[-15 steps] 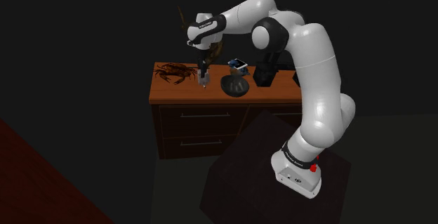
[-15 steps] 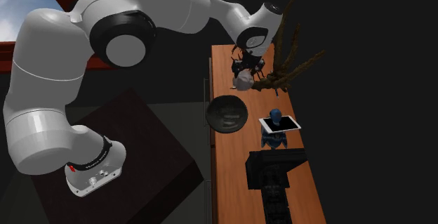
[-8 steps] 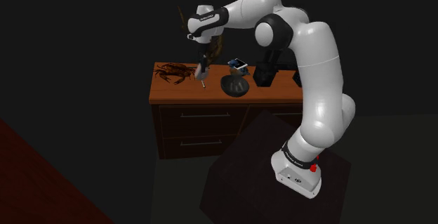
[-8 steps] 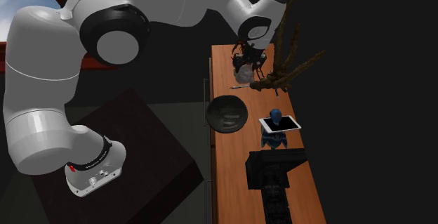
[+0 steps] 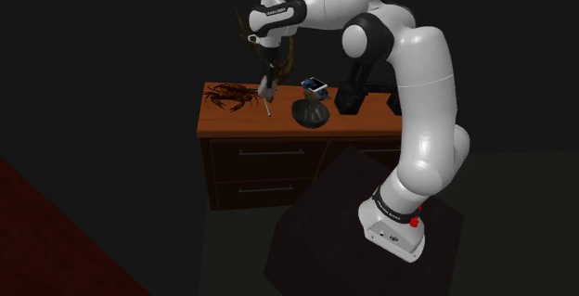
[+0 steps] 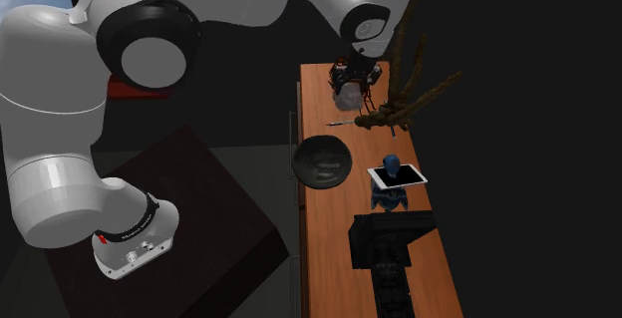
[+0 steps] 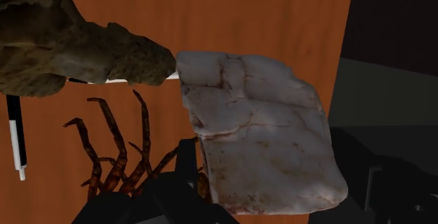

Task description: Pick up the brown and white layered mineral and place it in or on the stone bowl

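The pale grey-white mineral with faint brown veins (image 7: pixel 260 138) is clasped in my gripper (image 7: pixel 277 179), one black finger (image 7: pixel 179 180) on each side. It hangs above the wooden dresser top (image 5: pixel 278 122), between the crab and the bowl. The shoulder view shows the gripper (image 5: pixel 266 84) pointing down with the mineral (image 5: pixel 264 90) a short way above the wood. From the second exterior view the mineral (image 6: pixel 347 96) hangs under the gripper (image 6: pixel 352 79). The dark stone bowl (image 5: pixel 311 115) (image 6: pixel 323 159) stands empty near the dresser's front edge, to the shoulder view's right of the gripper.
A brown crab (image 5: pixel 232 95) (image 7: pixel 119 152) lies at the dresser's far end. A knotty branch (image 6: pixel 411 82) (image 7: pixel 70 47) rises beside the gripper. A thin pen (image 6: pixel 342 123) lies under it. A tablet on a blue figure (image 6: pixel 397 176) and a black box (image 6: pixel 389 241) stand past the bowl.
The gripper has risen from the dresser top with the mineral in it. The pen that was under the hand now shows on the wood.
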Controlling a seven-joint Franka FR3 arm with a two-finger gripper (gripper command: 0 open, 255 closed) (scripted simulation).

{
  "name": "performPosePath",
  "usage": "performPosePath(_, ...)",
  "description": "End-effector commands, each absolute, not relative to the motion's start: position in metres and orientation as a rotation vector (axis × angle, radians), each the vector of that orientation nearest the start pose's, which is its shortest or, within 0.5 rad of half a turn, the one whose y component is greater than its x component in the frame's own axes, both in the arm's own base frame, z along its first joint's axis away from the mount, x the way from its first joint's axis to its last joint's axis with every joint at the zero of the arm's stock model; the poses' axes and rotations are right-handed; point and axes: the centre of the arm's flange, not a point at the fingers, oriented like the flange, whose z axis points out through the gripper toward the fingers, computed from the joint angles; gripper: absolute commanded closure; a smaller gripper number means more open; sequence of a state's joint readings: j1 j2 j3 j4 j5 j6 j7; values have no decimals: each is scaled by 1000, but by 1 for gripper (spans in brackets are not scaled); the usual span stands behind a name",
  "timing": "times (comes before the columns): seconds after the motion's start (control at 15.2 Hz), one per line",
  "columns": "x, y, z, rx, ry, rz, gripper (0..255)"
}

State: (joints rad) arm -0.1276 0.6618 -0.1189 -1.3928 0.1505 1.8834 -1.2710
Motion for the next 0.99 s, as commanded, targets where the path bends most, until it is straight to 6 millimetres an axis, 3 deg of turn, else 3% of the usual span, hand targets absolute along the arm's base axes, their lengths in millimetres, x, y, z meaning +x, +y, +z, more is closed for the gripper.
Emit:
performPosePath(0.0,691,-146,319,-2625,-1409,114,255)
performPosePath(0.66,691,-146,369,-2625,-1409,114,255)
performPosePath(0.92,643,-166,375,-2625,-1409,114,255)
